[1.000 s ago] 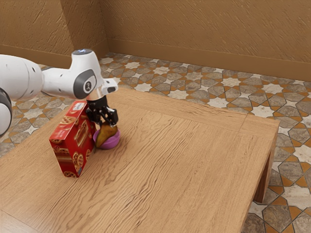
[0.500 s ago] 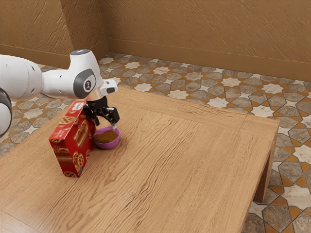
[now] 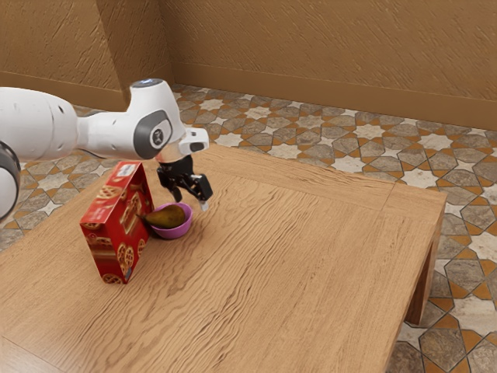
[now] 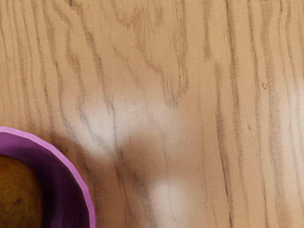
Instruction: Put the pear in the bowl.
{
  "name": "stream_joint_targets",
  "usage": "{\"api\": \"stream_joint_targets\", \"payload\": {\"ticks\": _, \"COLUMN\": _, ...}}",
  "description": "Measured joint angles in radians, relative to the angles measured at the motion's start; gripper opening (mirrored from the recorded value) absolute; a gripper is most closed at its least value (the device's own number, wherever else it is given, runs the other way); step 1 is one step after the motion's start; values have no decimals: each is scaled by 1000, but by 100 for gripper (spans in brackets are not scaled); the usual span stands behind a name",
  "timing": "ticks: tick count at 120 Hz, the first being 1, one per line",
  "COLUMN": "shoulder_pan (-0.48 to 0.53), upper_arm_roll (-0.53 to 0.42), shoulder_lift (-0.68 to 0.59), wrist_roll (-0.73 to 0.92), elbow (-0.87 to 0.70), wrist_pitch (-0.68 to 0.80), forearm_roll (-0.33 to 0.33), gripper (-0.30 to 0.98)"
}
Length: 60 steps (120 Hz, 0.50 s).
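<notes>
Though partly over rim [image 4: 89,204], pear [image 3: 167,218] in bowl [image 3: 172,233]

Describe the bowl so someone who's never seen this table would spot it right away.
On the wooden table, look for the upright red box. Next to it, toward the exterior view's right, sits a round pink-purple bowl. Unlike the closed, straight-edged box, it is low and open-topped, with a brownish pear in it.
</notes>
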Motion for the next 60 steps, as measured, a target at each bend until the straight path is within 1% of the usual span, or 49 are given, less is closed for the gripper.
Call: {"api": "stream_joint_targets", "payload": {"ticks": 60, "shoulder_pan": 0, "upper_arm_roll": -14, "shoulder_lift": 1, "wrist_roll": 29, "elbow": -3, "wrist_pitch": 3, "forearm_roll": -1, "gripper": 69}}
